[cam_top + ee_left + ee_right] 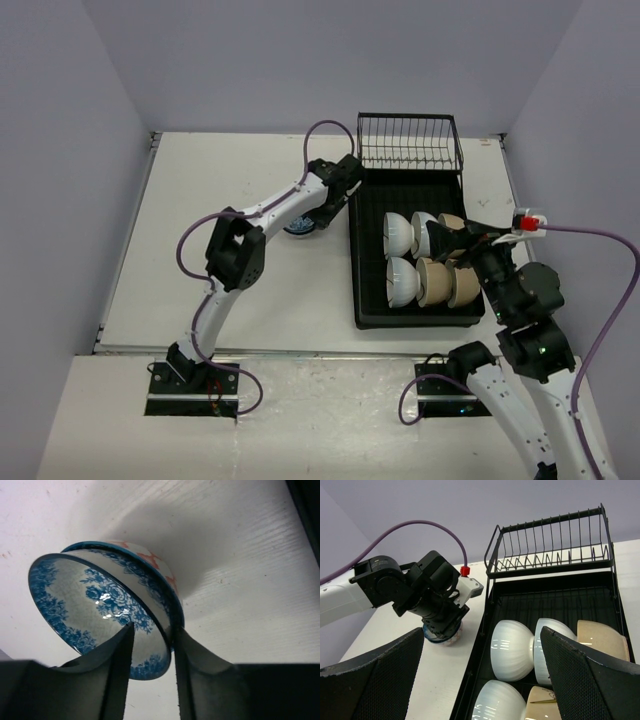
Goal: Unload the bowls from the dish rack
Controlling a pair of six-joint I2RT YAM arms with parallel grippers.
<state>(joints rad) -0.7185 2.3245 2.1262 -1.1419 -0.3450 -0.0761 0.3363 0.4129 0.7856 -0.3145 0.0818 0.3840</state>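
Note:
The blue-and-white patterned bowl sits nested in a red-and-white one on the white table, left of the dish rack. My left gripper straddles its near rim, one finger inside and one outside, jaws apart with a visible gap on the inner side. In the top view this gripper covers most of that bowl. Several white and tan bowls lie on their sides in the rack. My right gripper hangs wide open above them, holding nothing.
The black wire basket stands at the rack's far end with nothing in it. The rack's raised rim runs between the nested bowls and the bowls in the tray. Grey walls enclose the table on three sides.

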